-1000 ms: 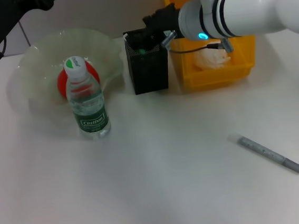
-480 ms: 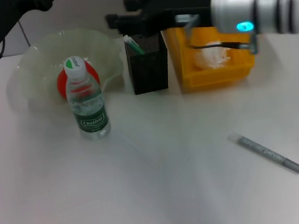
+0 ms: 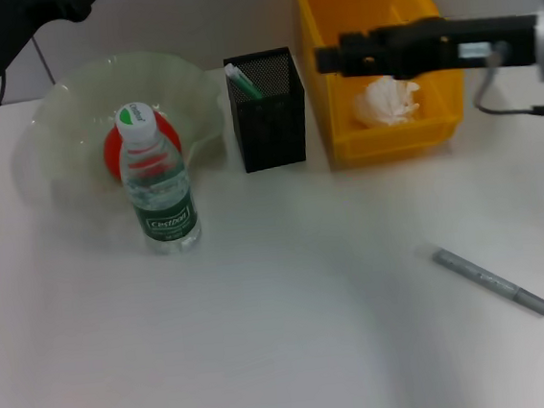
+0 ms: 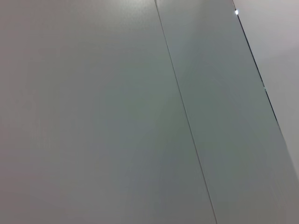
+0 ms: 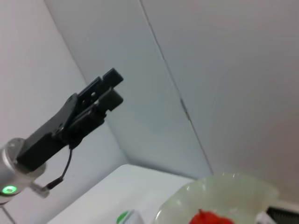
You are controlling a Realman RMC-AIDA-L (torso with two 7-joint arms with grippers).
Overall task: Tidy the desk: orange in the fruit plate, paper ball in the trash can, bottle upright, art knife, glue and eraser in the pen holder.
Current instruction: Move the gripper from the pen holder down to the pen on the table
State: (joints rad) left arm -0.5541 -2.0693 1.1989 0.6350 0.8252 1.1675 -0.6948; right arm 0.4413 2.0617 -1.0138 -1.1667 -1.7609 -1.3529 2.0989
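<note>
Well apart, art knife (image 3: 494,282) on desk, right gripper (image 3: 330,59) over bin (image 3: 339,120).

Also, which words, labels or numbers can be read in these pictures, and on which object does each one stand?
"Cestbon": green label of the upright bottle, legible in the head view.
Bottle cap: small print, too blurred to read.
Grey pen-like stick on the table: markings unreadable.
Nothing else carries text.

A plain white tabletop (image 3: 296,356) fills most of the head view, evenly lit with soft, faint shadows. Behind its far edge a pale grey wall (image 3: 206,17) is seen. In the wrist views the wall (image 4: 93,116) is shown as smooth grey panels split by a thin dark seam (image 4: 184,112), and two wall faces are seen meeting at a corner (image 5: 88,98).
</note>
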